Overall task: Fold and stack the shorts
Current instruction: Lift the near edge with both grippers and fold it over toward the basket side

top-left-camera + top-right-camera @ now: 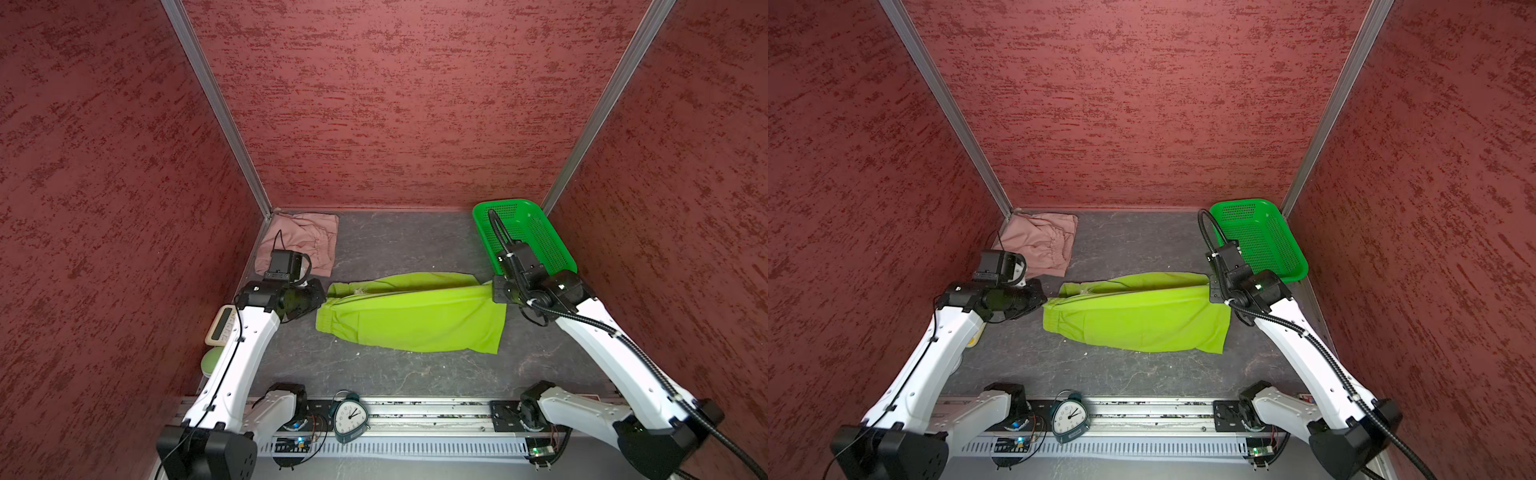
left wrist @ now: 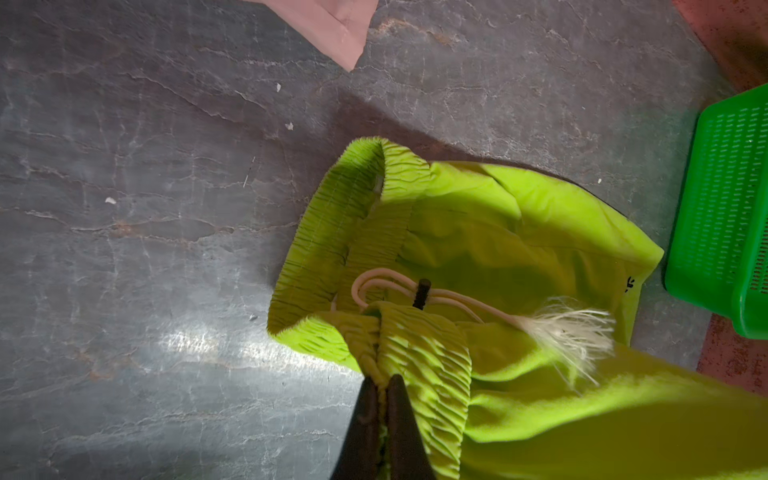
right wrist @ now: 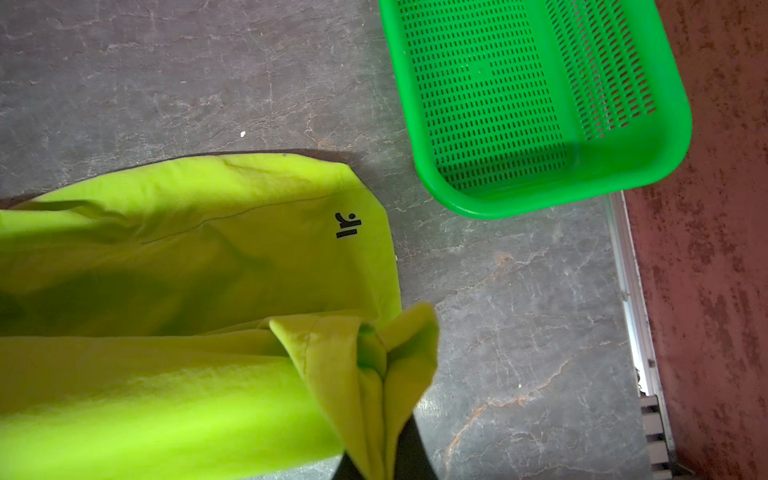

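The lime green shorts point(image 1: 415, 320) bear a small black logo point(image 3: 348, 225) and cream drawstring point(image 2: 540, 326); dusty pink shorts point(image 1: 307, 237); bright green perforated basket point(image 1: 536, 241); dark grey, pale-veined worktop point(image 1: 395, 249); mottled dark red walls point(image 1: 374, 104).

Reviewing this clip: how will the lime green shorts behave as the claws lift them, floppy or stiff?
Likely floppy: the lime green shorts bunch and crease where the left claw pinches the waistband and the right claw pinches the hem. Probably light: the thin cloth hangs between the claws in both top views. The frayed drawstring may dangle.
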Controlling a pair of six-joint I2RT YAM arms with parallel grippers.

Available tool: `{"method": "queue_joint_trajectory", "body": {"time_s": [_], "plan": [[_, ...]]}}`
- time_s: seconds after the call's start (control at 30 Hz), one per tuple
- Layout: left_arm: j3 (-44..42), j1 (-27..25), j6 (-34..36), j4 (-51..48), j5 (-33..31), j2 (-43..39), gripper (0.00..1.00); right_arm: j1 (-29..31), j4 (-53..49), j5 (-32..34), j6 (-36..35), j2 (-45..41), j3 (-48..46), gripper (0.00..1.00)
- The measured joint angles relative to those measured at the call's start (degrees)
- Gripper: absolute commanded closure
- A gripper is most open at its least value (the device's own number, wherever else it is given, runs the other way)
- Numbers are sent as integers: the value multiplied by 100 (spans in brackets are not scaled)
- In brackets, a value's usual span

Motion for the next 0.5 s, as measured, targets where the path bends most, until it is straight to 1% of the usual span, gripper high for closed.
{"method": "queue_joint_trajectory", "body": {"time_s": [0.2,0.4,0.5], "plan": [[503,160,442,177,94,1233,100,-439,479,-337,-699,866,356,100],[605,334,671,461,127,1961,100,-713,964,-673,-1252,1823,719,100],[791,400,769,514,118,2310,100,-791,1119,-807,-1427,2271,861,100]]}}
